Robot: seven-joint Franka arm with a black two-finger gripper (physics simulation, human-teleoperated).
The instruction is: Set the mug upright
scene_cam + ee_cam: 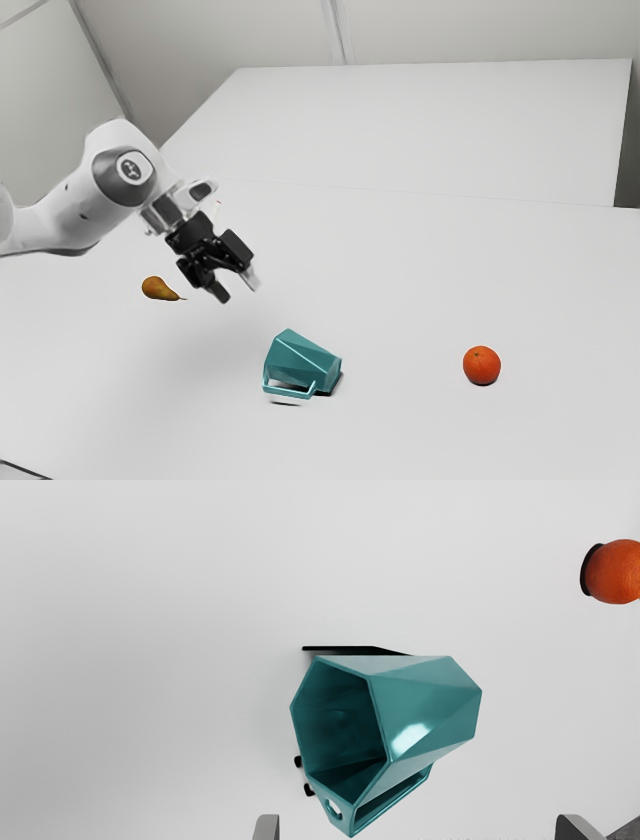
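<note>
Faceted, glossy teal mug (305, 361), lying on its side on the pale, smooth tabletop (430, 270); the polygonal mouth opens toward the exterior view's left, and an angular handle (290, 391) projects from the body. The fingers (236, 284) stand apart above the tabletop, released. Dimpled, round orange (614, 572), cut off by the wrist view's edge. The mug's interior is dark, its inner base indistinct.

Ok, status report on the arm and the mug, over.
Black two-finger gripper open, above the table, holding nothing. Teal faceted mug lying on its side, not yet upright. Round orange fruit and brown pear well apart from mug, apparently not in the way.
</note>
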